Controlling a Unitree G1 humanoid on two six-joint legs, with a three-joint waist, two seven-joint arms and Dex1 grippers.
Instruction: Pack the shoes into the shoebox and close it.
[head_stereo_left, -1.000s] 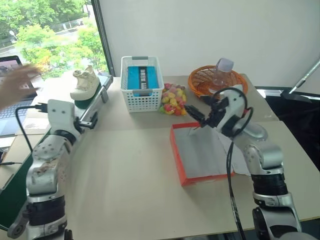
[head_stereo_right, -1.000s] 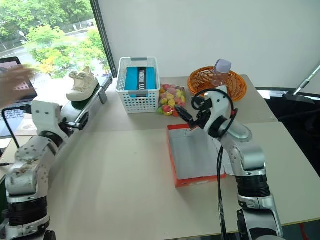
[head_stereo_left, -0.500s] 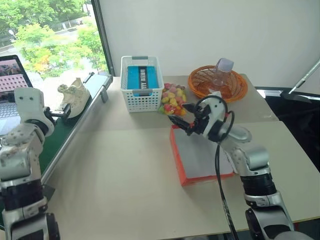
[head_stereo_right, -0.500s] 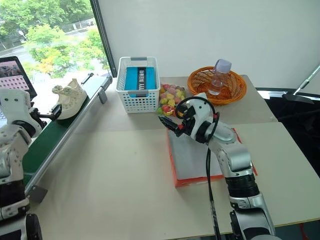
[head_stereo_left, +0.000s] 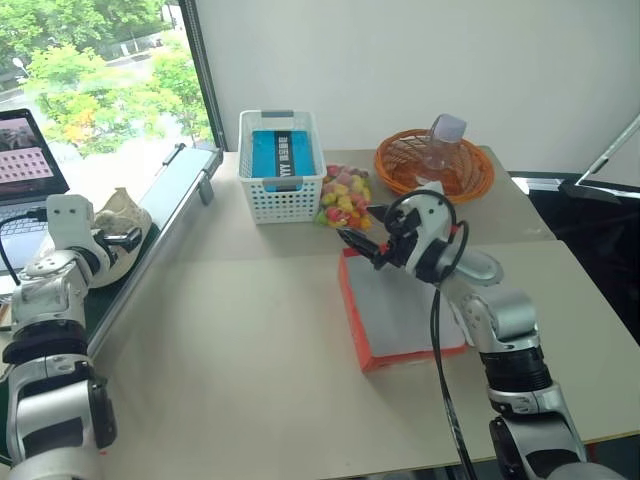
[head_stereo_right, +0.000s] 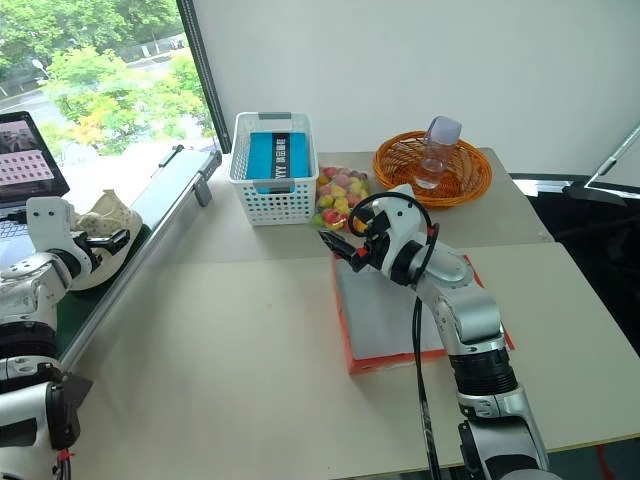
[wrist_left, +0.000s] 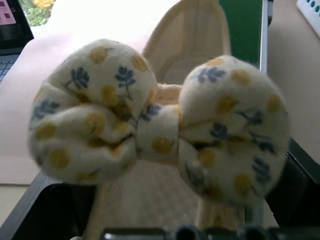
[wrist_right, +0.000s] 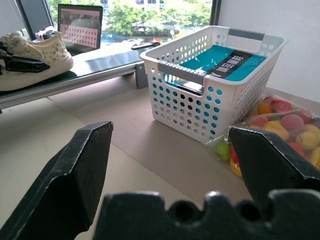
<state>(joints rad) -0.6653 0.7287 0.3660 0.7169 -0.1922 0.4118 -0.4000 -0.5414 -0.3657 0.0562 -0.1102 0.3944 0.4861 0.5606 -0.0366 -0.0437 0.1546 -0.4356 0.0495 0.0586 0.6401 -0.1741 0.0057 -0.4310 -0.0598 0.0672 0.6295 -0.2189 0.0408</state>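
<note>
One cream shoe (head_stereo_left: 112, 212) stands upright on the green belt (head_stereo_left: 150, 235) at the left, its flowered bow (wrist_left: 160, 135) close up in the left wrist view. My left gripper (head_stereo_left: 120, 232) is open, with a black finger on either side of the shoe's front end; I cannot tell if they touch it. The red-orange shoebox (head_stereo_left: 352, 315) lies open on the table at centre right, grey inside and with nothing in it. My right gripper (head_stereo_left: 350, 240) hovers over the box's far left corner, open and holding nothing, fingers (wrist_right: 75, 175) wide apart.
Behind the box are a white lattice basket (head_stereo_left: 280, 170) holding a teal packet, a bag of coloured sweets (head_stereo_left: 345, 195), and an orange wicker bowl (head_stereo_left: 435, 165) with a plastic bottle. A laptop (head_stereo_left: 25, 150) sits far left beyond the belt's metal rail (head_stereo_left: 185, 195).
The shoe has come nearer along the belt. My left hand swung out left and down to it. A person's hand at far left is gone. The right gripper shifted slightly left.
</note>
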